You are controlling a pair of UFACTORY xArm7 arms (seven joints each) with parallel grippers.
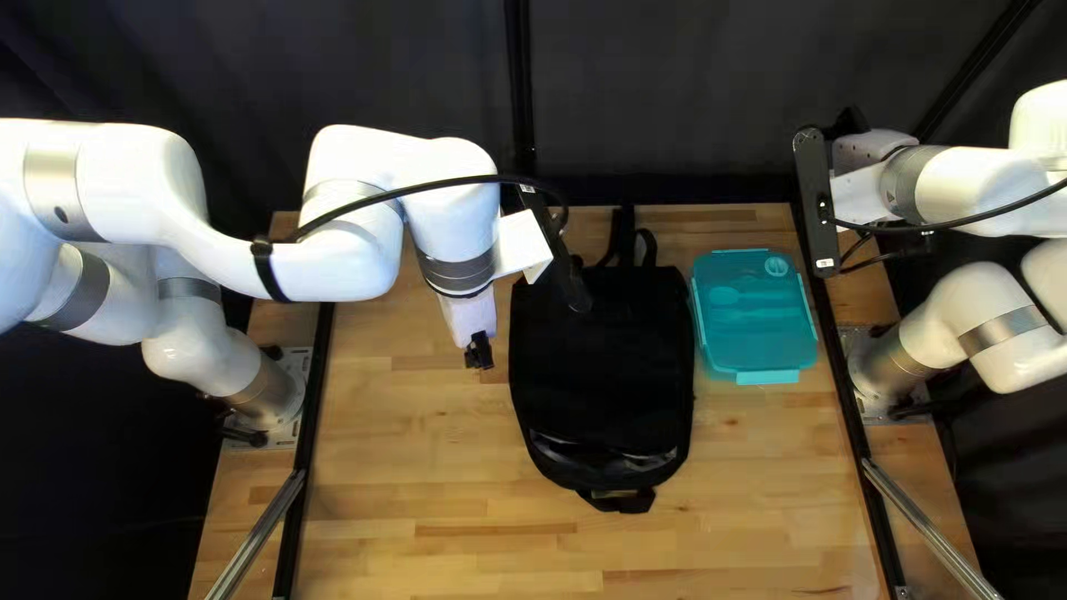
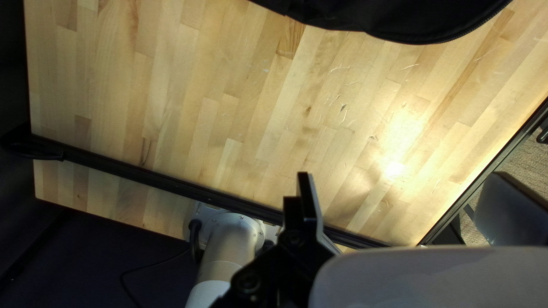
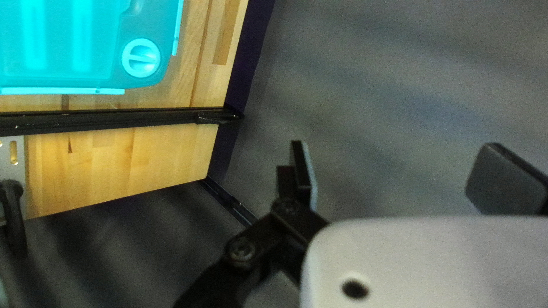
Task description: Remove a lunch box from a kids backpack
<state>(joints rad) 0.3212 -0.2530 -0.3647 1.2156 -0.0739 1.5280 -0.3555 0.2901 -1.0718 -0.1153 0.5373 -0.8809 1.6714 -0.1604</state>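
"Quick pass, biggest first. What've you got?"

"Pale wooden plank surface (image 1: 422, 445). White jointed left arm (image 1: 322, 269), bent in over it; matching right arm (image 1: 967, 183), at the right side. Black fabric backpack (image 1: 600, 367), lying flat mid-surface, straps (image 1: 627, 228) toward the far edge."

"Lunch box?"

"Translucent teal plastic lunch box (image 1: 756, 322), rectangular, rounded corners. Out of the bag, flat on the surface, just beside the backpack at the right of the top left view. Lid looks on."

"So what's the step?"

"My call: removal's basically done, both arms should clear out. To do it well, lift the left one straight up first, then back, slow. Its black cable (image 1: 445, 182) loops near those straps and could snag. Keep the right one high, swing it outward, don't clip the box's edge. No regrasp needed."

"Grippers?"

"Black-fingered left gripper (image 2: 402, 185): fingers apart, nothing between. Right gripper (image 3: 395, 162), same type: fingers apart, empty too."

"And the box relative to them?"

"Right wrist view: off to one side of that gripper, not between the fingers, round dial (image 3: 141, 57) on its lid facing up. They point past the surface's edge. Left wrist view: no box, only the backpack's edge ahead. From above, the bag lies between left gripper and box."

"Good. Next."
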